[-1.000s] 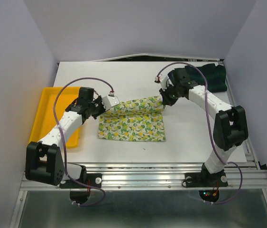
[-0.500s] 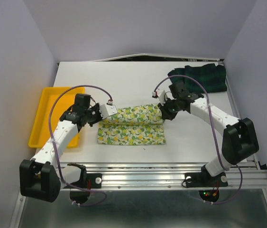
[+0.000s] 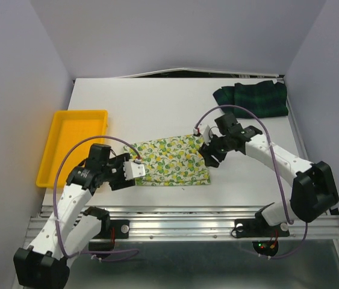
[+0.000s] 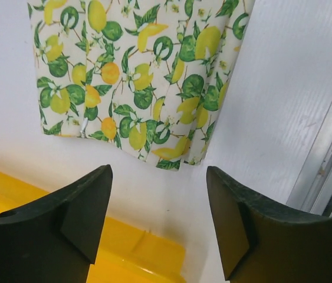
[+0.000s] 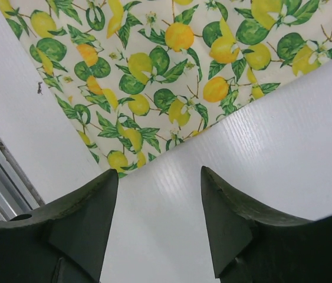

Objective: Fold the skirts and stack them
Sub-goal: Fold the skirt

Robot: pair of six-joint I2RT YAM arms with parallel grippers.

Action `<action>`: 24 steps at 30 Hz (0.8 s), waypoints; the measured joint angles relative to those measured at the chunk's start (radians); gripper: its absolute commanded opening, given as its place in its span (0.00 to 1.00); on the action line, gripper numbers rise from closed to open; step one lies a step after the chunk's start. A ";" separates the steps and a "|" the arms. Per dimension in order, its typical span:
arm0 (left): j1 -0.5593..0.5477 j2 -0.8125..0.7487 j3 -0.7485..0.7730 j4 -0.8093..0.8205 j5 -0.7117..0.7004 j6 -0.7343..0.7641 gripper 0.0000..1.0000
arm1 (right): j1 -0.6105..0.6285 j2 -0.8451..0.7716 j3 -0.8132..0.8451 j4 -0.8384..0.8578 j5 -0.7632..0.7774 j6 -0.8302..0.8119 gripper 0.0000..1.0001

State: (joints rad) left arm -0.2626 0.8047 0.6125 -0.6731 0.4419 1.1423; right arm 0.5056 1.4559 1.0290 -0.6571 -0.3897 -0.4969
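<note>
The lemon-print skirt (image 3: pixel 170 160) lies folded flat on the white table near the front edge. My left gripper (image 3: pixel 134 170) is just off its left end, open and empty. In the left wrist view the gripper (image 4: pixel 158 177) hovers over bare table with the skirt's corner (image 4: pixel 136 76) ahead of it. My right gripper (image 3: pixel 209 154) is at the skirt's right end, also open and empty. In the right wrist view the gripper (image 5: pixel 160 174) is over bare table, with the skirt's edge (image 5: pixel 171 65) just beyond the tips. The plaid skirt (image 3: pixel 253 98) lies folded at the far right corner.
A yellow tray (image 3: pixel 73 144) sits on the left of the table and shows below the left fingers as the tray (image 4: pixel 124 259). The metal front rail (image 3: pixel 187 220) runs along the near edge. Grey walls enclose the table on three sides.
Both grippers carried the lemon skirt's far edge toward the near edge, then opened and let go. The skirt now lies folded over and both grippers have backed off its ends.
</note>
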 measured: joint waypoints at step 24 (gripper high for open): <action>-0.152 0.422 -0.028 0.189 -0.187 -0.138 0.29 | 0.052 0.335 0.085 0.015 -0.009 0.243 0.45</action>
State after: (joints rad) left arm -0.4145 1.2270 0.5846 -0.4843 0.2554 1.0046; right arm 0.5575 1.7908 1.1141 -0.6422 -0.3988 -0.2539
